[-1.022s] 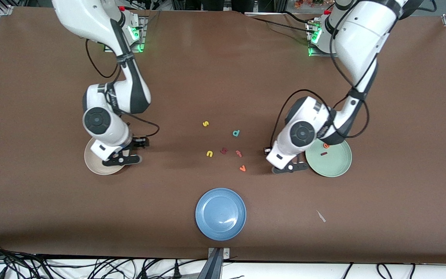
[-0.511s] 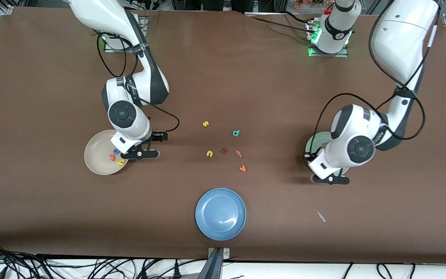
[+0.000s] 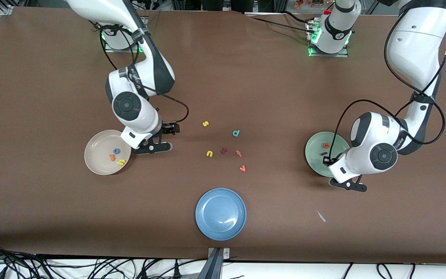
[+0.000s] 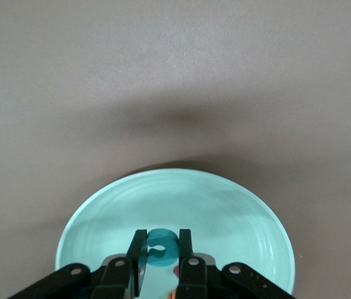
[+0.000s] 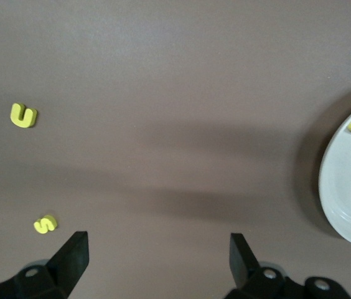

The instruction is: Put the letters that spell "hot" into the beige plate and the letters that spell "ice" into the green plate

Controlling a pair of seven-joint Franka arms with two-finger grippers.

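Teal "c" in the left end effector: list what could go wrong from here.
1. The left end effector grips the teal "c" over the green plate, well inside its rim in the front view; a release there might drop it onto the letters there.
2. The orange "e" and red "i" already lie in that plate; lowering could knock them.
3. The right end effector, open beside the beige plate, could clip its rim.

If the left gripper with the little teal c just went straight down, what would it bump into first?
Probably the green plate. In its wrist view the left gripper, shut on the teal c, points down over the plate's inner area, though its exact height above it is unclear.
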